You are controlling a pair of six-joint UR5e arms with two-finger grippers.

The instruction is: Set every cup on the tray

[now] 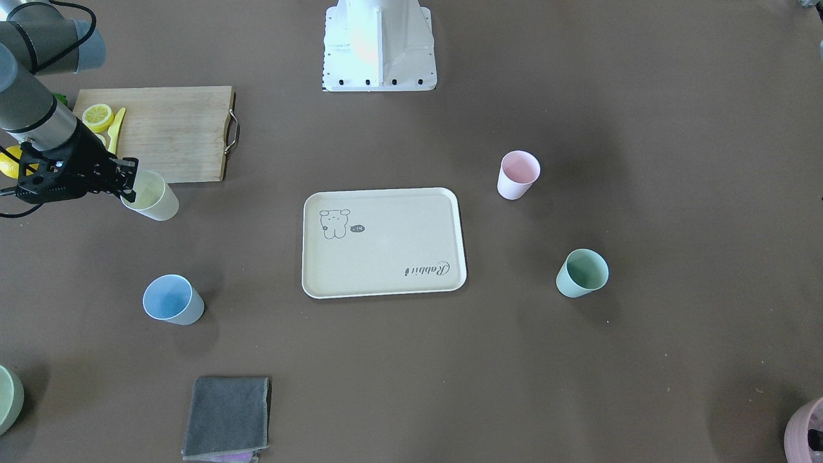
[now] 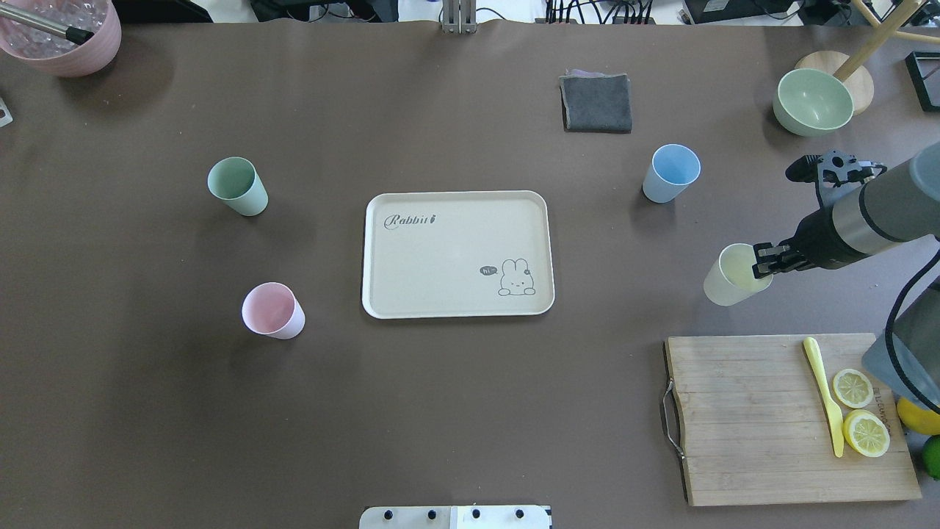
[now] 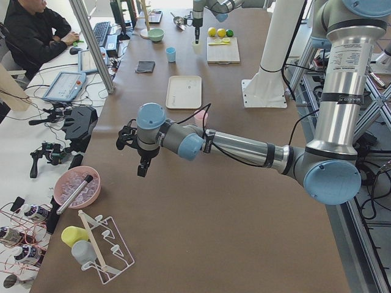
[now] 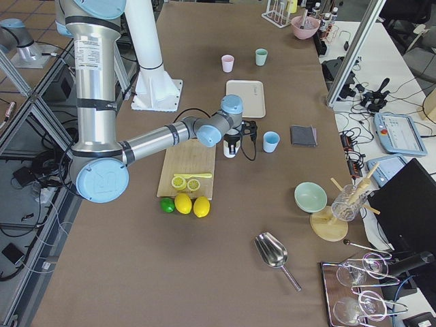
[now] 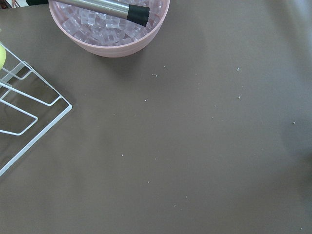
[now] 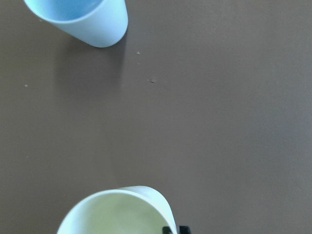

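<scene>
The cream tray (image 2: 440, 257) with the rabbit drawing lies mid-table and holds nothing; it also shows in the front view (image 1: 398, 257). The yellow cup (image 2: 728, 279) stands beside the cutting board, and my right gripper (image 2: 764, 261) is shut on its rim (image 1: 130, 183). The blue cup (image 2: 671, 173) stands beyond it (image 6: 83, 17). The pink cup (image 2: 273, 311) and the mint cup (image 2: 237, 186) stand left of the tray. My left gripper (image 3: 137, 168) hovers far off near the pink pot; I cannot tell if it is open or shut.
A wooden cutting board (image 2: 764, 419) with lemon slices and a yellow knife lies near the right arm. A grey cloth (image 2: 596, 103) and a green bowl (image 2: 811, 101) sit at the far side. The pink pot of ice (image 5: 112, 24) and a wire rack (image 5: 24, 107) are below the left wrist.
</scene>
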